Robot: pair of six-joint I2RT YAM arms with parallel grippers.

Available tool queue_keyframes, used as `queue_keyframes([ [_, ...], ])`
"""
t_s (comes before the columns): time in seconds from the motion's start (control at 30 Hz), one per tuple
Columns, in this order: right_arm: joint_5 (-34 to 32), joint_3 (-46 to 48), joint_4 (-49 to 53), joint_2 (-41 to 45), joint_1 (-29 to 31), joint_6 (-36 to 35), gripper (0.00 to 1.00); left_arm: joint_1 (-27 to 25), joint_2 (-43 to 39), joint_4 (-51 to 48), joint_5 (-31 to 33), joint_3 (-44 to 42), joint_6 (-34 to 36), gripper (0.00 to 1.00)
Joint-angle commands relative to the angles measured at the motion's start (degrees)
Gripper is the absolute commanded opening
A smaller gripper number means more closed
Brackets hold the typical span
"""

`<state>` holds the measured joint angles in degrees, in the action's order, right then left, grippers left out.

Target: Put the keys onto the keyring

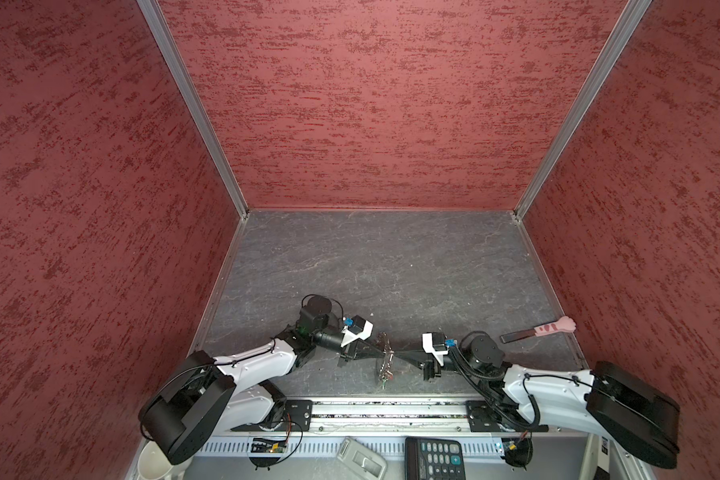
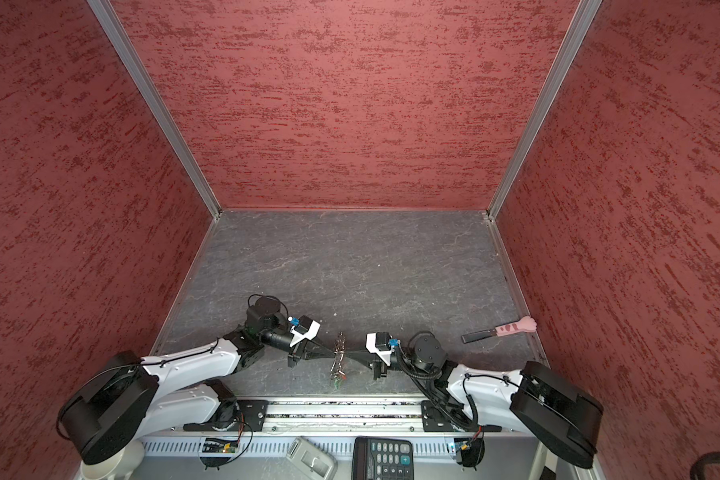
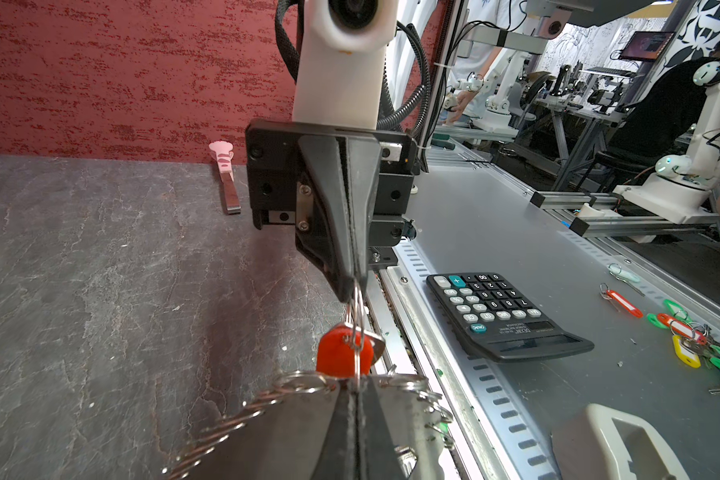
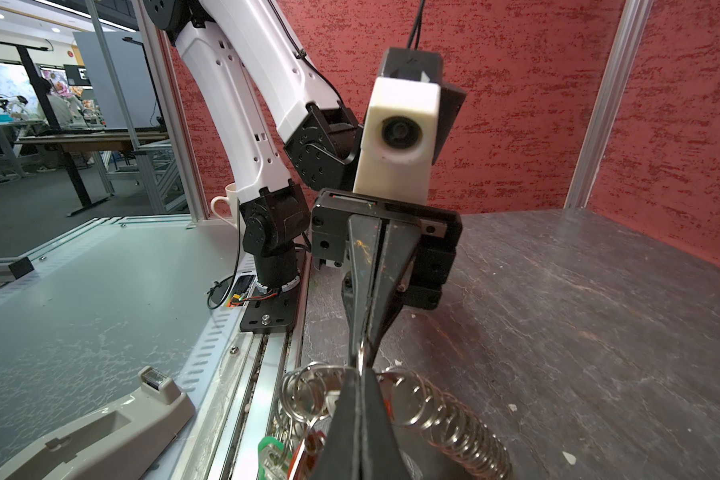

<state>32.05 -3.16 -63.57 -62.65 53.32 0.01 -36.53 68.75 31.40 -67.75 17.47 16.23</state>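
Near the table's front edge my left gripper (image 1: 388, 353) (image 3: 356, 388) and right gripper (image 1: 396, 354) (image 4: 360, 372) meet tip to tip. Both are shut on one small silver split ring (image 3: 357, 332) stretched between them. The key's red tag (image 3: 334, 350) hangs on that ring; the key blade is mostly hidden behind the tag. The keyring (image 1: 382, 368) (image 2: 336, 368), a chain of silver rings (image 4: 445, 411), droops from the tips above the table. A green tag (image 4: 272, 449) shows in its cluster of keys.
A pink cat-paw tool (image 1: 553, 328) (image 3: 225, 174) lies at the right wall. Beyond the front rail (image 1: 391, 409) sit a black calculator (image 1: 435, 457), a grey tape dispenser (image 1: 360, 457), a white mug (image 1: 154, 461) and several loose tagged keys (image 3: 682, 332).
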Motion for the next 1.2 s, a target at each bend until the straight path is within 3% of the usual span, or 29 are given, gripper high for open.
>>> queue_keyframes([
  [0.0, 1.1, -1.6, -1.8, -0.7, 0.4, 0.0, 0.00, 0.3, 0.4, 2.3, -1.8, 1.7, -0.7, 0.00],
  [0.43, -1.7, -2.1, -0.2, -1.2, 0.4, -0.7, 0.00, 0.3, 0.4, 2.7, -0.4, 1.5, -1.1, 0.00],
  [1.17, -14.7, -2.8, 11.3, 5.6, 2.6, -13.6, 0.00, 0.9, 1.5, 2.5, 1.0, 2.8, -4.3, 0.00],
])
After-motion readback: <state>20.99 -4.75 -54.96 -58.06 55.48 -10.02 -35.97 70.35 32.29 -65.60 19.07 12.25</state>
